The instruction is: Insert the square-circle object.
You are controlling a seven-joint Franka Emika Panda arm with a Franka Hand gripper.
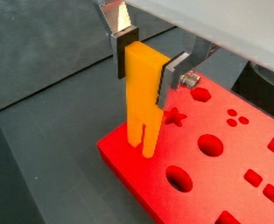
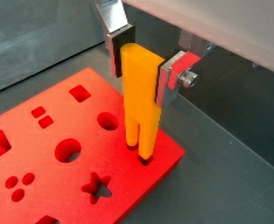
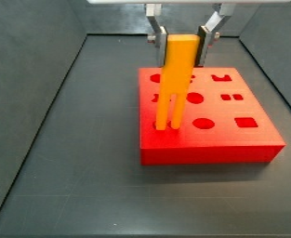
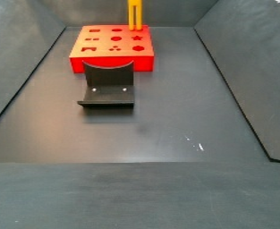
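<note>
in both wrist views the gripper (image 1: 149, 63) is clamped on the top of the yellow bar (image 1: 144, 101) — the silver fingers (image 1: 125, 48) press its two sides, dark pads against the plastic. the bar hangs upright, its forked end pointing down, and the two prongs (image 1: 144, 144) are just over the red block (image 1: 227, 166) near one corner.

moving across a side view from left to right: bare dark floor (image 3: 60, 139) first, then the left edge of the red block (image 3: 210, 139), then the bar (image 3: 175, 79) standing on the block's left front part with the gripper (image 3: 182, 37) above it, then the star, round and square holes (image 3: 204, 122) spread over the rest of the top face, all of them vacant.

in a wrist view the prong tips (image 2: 140, 154) seem to sit just over a small pair of openings by the block's edge. judging by how much of the bar stands proud of the block, the step in hand is the insertion itself, about to begin.

the next move calls for a straight push downward — bar kept vertical, grip kept firm — until the prongs seat; any tilt would likely jam them.

in a side view the fixture (image 4: 107, 86) stands on the floor just in front of the block (image 4: 111, 49).
</note>
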